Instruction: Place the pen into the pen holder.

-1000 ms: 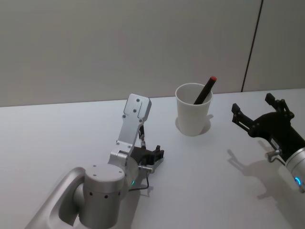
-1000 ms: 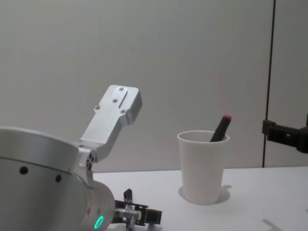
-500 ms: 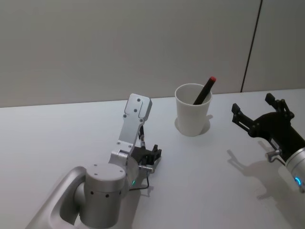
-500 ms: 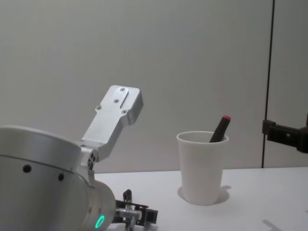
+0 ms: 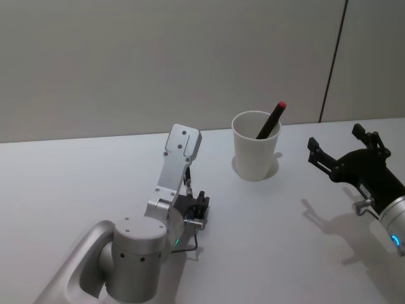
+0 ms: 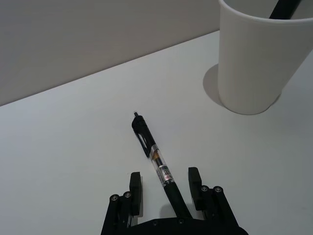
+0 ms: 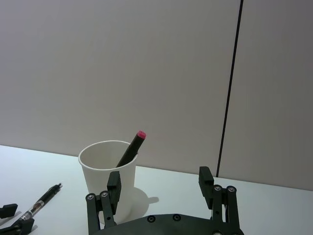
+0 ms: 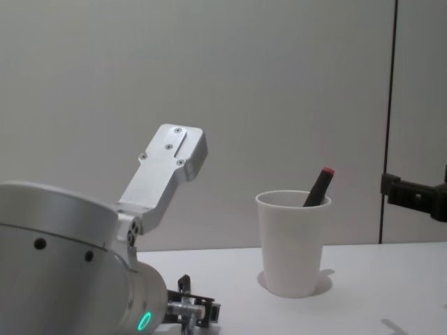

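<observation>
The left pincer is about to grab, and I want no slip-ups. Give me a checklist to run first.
1. The pen lies between the left pincer fingers: ok, flat on the table.
2. The left pincer is open, with gaps either side of the pen: ok.
3. Fingers low enough to grip: cannot tell.
4. The pen holder stands upright: ok.
5. Room in the pen holder: ok; one red-tipped pen leans against its rim.
6. The right pincer is apart from the pen holder: ok, open, to its right.
</observation>
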Controlling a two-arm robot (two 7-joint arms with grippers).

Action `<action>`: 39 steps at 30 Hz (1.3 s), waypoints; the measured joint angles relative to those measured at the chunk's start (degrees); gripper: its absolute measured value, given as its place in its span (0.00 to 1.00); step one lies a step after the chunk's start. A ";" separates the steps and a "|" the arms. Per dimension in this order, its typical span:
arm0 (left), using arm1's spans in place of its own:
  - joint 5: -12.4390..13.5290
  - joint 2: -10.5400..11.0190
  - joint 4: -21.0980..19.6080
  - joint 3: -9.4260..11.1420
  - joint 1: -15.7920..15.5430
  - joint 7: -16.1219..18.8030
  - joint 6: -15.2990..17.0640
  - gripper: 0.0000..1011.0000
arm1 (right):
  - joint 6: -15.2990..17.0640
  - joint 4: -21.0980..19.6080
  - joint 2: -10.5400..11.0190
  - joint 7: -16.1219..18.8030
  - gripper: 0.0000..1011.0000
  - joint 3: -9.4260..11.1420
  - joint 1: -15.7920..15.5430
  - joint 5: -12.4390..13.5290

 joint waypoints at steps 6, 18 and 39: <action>0.06 -0.03 0.03 0.00 0.01 0.02 0.03 0.52 | 0.00 0.00 0.00 0.00 0.99 0.00 0.00 0.00; 0.77 0.11 -0.01 -0.17 0.23 -1.28 -0.30 0.24 | 0.00 0.00 0.00 0.00 0.99 0.00 0.00 0.00; 1.48 0.26 -0.18 -0.39 0.49 -2.60 -0.83 0.13 | 0.00 0.00 0.00 0.00 0.99 0.00 0.00 0.00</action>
